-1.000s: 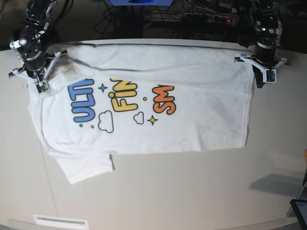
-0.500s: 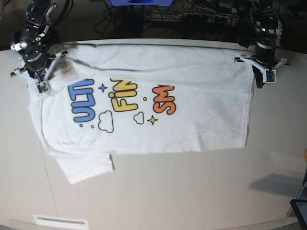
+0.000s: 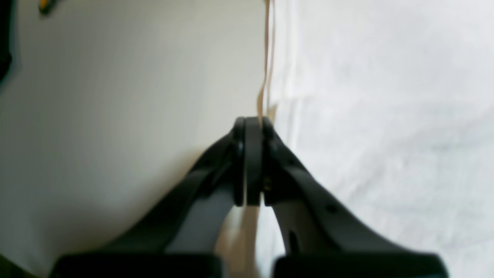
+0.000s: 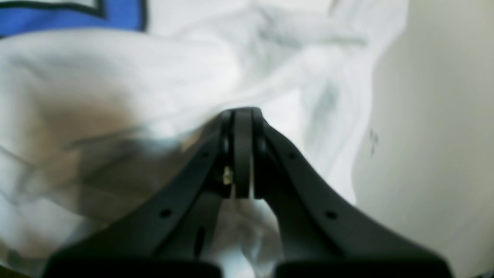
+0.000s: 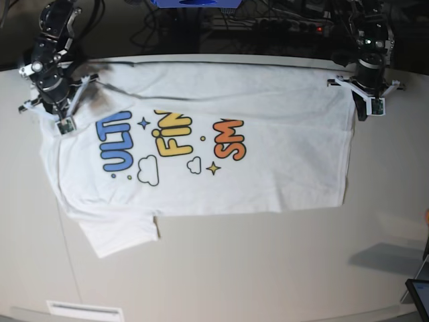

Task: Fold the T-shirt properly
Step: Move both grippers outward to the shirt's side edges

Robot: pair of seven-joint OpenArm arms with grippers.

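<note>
Down goes the right gripper (image 5: 62,121) a touch at the shoulder corner, bunching the T-shirt (image 5: 201,144), which lies print-up on the table (image 5: 268,268). Both sets of fingers are clenched on fabric, the left gripper (image 5: 373,107) at the hem; the fold looks under way.

We see the T-shirt (image 5: 201,144) partly folded on the table (image 5: 268,268), print side up. The right gripper (image 5: 62,121) sits at its far left corner in the base view, the left gripper (image 5: 365,111) at its far right corner.
</note>
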